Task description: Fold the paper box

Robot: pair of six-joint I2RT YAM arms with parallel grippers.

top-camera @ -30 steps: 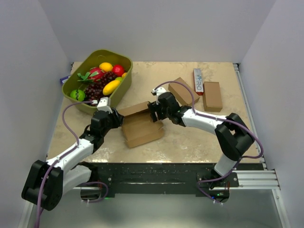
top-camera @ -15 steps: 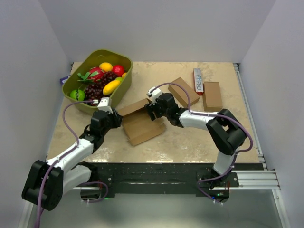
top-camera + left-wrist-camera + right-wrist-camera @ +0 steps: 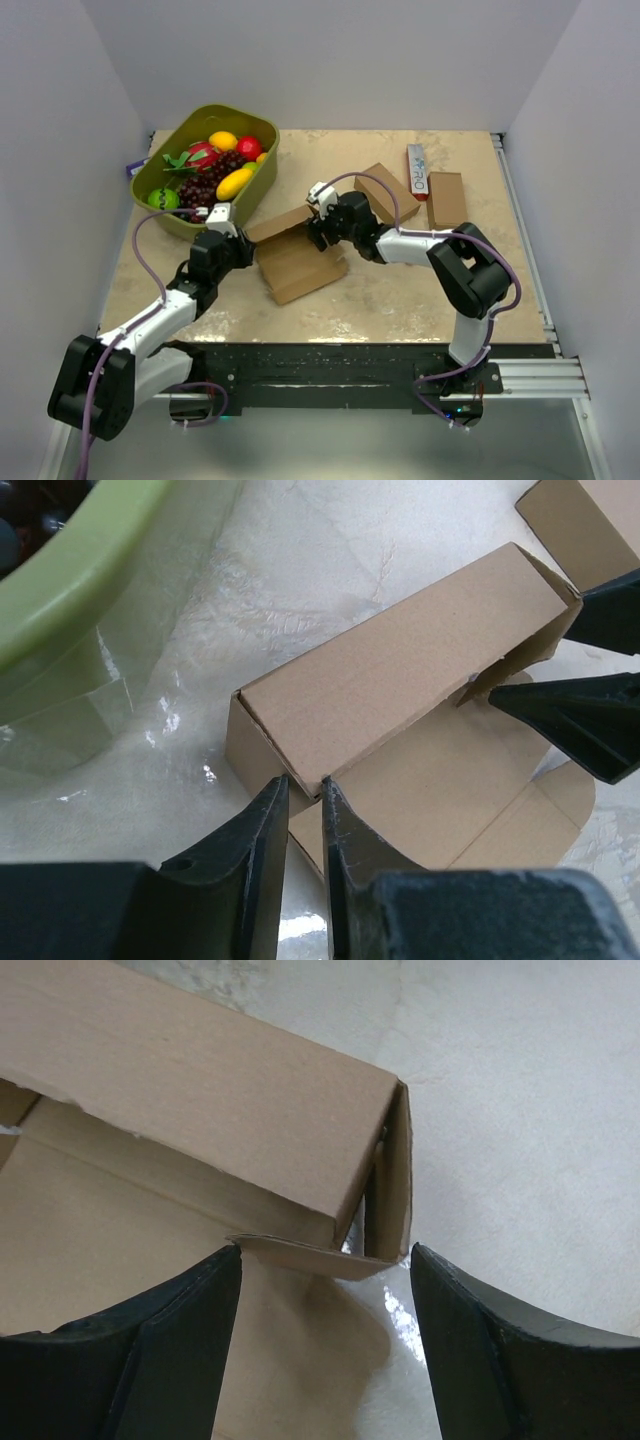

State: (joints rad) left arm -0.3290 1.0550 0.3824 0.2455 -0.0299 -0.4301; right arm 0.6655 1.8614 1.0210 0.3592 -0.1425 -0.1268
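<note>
The paper box (image 3: pixel 297 258) lies open in the middle of the table, its long wall panel (image 3: pixel 400 675) standing up and its lid panel (image 3: pixel 450 790) flat. My left gripper (image 3: pixel 243 250) is at the box's left end; in the left wrist view it (image 3: pixel 303 785) is pinched shut on the corner edge of the standing wall. My right gripper (image 3: pixel 318 232) is at the box's far right corner. In the right wrist view it (image 3: pixel 325 1255) is open, with a small side flap (image 3: pixel 310 1255) lying between its fingers (image 3: pixel 190 1310). The right fingers (image 3: pixel 580 715) also show in the left wrist view.
A green tub (image 3: pixel 205 118) of toy fruit (image 3: pixel 60 610) stands at the back left, close to my left gripper. Two plain brown boxes (image 3: pixel 380 190) (image 3: pixel 447 200) and a white-and-red carton (image 3: pixel 417 170) lie at the back right.
My right gripper has moved a little left and back, onto the box's far right corner. The box has turned a little counter-clockwise. My left gripper has stayed at the left end.
</note>
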